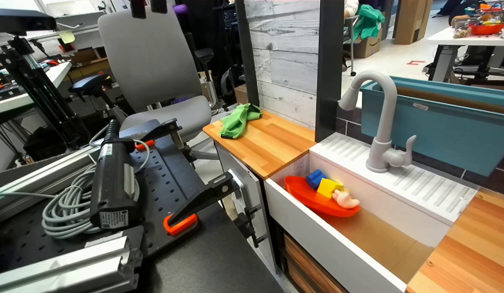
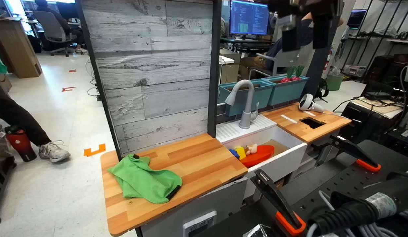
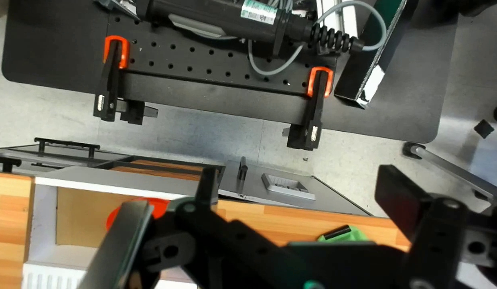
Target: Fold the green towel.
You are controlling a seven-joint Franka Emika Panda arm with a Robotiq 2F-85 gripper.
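desk [image 2: 204,161]: carries the green towel [image 2: 144,181] near one end.
green towel: crumpled; i should descend to its dark strip [image 2: 173,193], pinch lightly, draw it evenly across.
claw [image 2: 306,43]: mine, spread wide, empty, well apart from the towel.
label [image 1: 114,219]: on the black tool [image 1: 109,179]; print too small to read.

"amazon" on a cardboard box [image 1: 367,47], unreadably small print on black tool [image 1: 108,183], teal planter [image 1: 439,132] and monitor [image 2: 249,18]

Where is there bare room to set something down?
Bare wooden counter shows between the green towel and sink; bare sink floor shows between the red dish and opposite counter. Crowded: the dish, with blue toy, yellow block and pink toy.
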